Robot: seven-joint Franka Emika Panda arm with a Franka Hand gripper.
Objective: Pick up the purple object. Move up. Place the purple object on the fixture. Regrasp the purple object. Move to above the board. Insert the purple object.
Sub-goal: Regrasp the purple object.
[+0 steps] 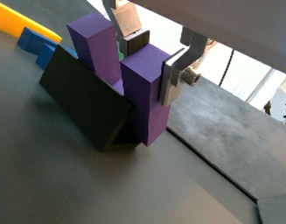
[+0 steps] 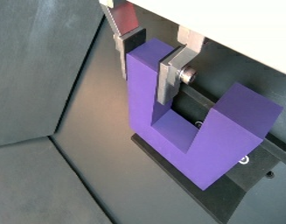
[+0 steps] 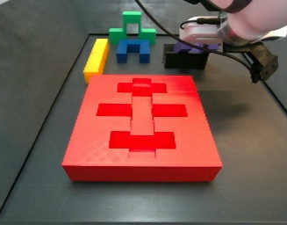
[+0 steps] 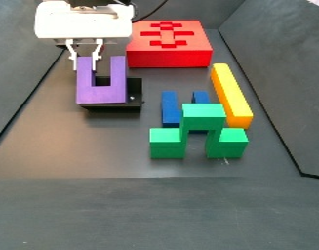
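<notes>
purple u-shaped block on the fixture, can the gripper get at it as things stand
Probably yes. The gripper hangs right over the chunky purple U-shaped plastic block, which stands on the small dark fixture. Its jaws already straddle one prong, and nothing else crowds that side.

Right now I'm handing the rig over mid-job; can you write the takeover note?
Gripper: low over the fixture, jaws straddling one prong of the purple object; whether they are clamped, I cannot tell.
Purple object: upright on the fixture, prongs up.
Board: cutouts bare, nothing inserted.
Done: pick up, placing on fixture.
Left: confirm the regrasp, lift, move above the board, insert.
</notes>
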